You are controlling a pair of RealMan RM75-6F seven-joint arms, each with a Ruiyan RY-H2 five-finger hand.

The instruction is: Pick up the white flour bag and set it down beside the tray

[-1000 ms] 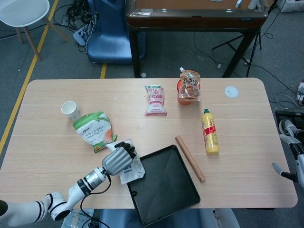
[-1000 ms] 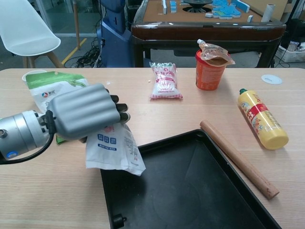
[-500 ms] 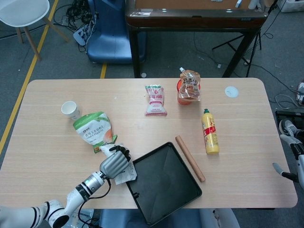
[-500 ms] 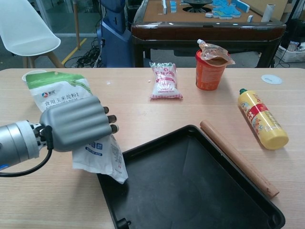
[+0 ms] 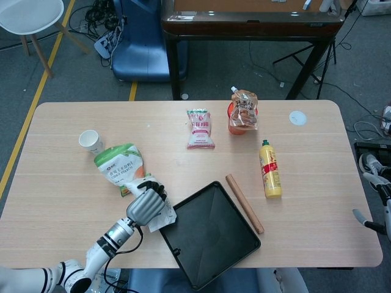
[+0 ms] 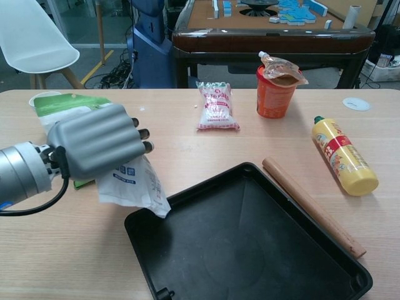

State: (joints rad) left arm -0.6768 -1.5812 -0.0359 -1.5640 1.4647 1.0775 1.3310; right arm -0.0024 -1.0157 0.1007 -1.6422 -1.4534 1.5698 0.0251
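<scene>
From the head view the left hand (image 5: 146,207) has its fingers clamped on the white flour bag (image 5: 160,217) just left of the black tray (image 5: 211,235), and from the chest view the bag looks lifted, not yet set down, with a green pouch (image 6: 59,109) close behind.

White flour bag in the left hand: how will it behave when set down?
Probably floppy: the white flour bag sags below the left hand, its lower corner drooping at the tray edge. Likely to slump flat rather than stand. Seems light, since the fingers alone carry it.
</scene>
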